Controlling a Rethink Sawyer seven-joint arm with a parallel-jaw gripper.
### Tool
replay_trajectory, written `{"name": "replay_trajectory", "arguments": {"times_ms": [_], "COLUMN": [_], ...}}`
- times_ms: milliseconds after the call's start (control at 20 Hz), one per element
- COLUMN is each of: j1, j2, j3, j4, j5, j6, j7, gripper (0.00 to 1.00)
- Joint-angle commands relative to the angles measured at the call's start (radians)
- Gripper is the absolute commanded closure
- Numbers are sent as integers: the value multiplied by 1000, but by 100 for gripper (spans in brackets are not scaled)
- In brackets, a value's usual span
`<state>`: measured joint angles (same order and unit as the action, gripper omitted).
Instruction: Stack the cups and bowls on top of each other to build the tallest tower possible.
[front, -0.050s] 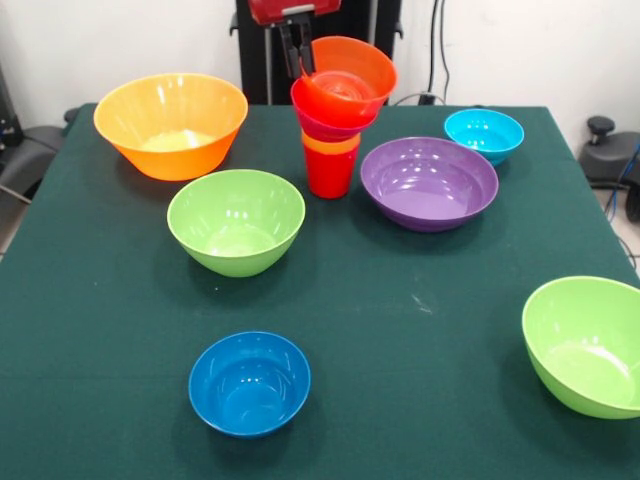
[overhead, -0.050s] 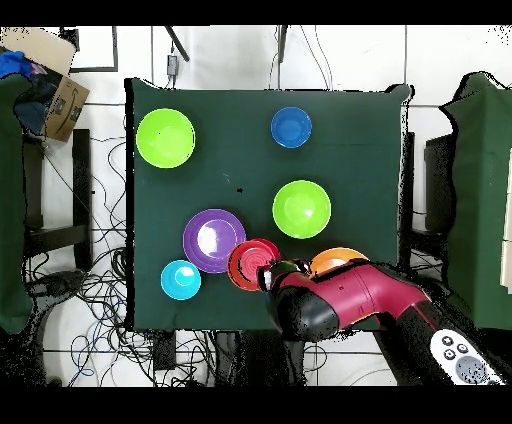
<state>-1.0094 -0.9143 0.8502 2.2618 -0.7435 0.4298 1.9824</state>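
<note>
Near the top centre of the front view stands the tower (front, -0.050s: 332, 120): a red cup (front, -0.050s: 329, 172) as base on the green counter (front, -0.050s: 400, 330), an orange band above it, then a pink-purple bowl and a tilted orange-red bowl (front, -0.050s: 346, 82) on top. The pincer (front, -0.050s: 297, 58) comes down from the top edge, and its dark fingers (front, -0.050s: 293, 50) close on the left rim of that top bowl.

The large yellow-orange bowl (front, -0.050s: 171, 124) sits at upper left. A lime green bowl (front, -0.050s: 236, 220) lies just left of centre, below and left of the tower. The wide purple bowl (front, -0.050s: 429, 182) sits just right of the tower, with the light blue bowl (front, -0.050s: 484, 134) beyond it at upper right. The dark blue bowl (front, -0.050s: 249, 382) rests at lower centre-left, well apart from the rest. A second lime green bowl (front, -0.050s: 588, 344) is cut by the right edge.

In the overhead view, the arm (overhead, -0.050s: 350, 300) reaches in from the lower right and covers part of the yellow-orange bowl.
</note>
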Motion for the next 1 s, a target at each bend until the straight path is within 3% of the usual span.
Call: {"name": "replay_trajectory", "arguments": {"times_ms": [50, 500, 1000], "j1": [16, 7, 11], "j2": [93, 121, 92], "j3": [-29, -36, -13], "j4": [23, 19, 18], "j5": [-147, -195, -169], "j6": [-61, -72, -77], "j7": [-79, -57, -64], "gripper": [100, 100, 100]}}
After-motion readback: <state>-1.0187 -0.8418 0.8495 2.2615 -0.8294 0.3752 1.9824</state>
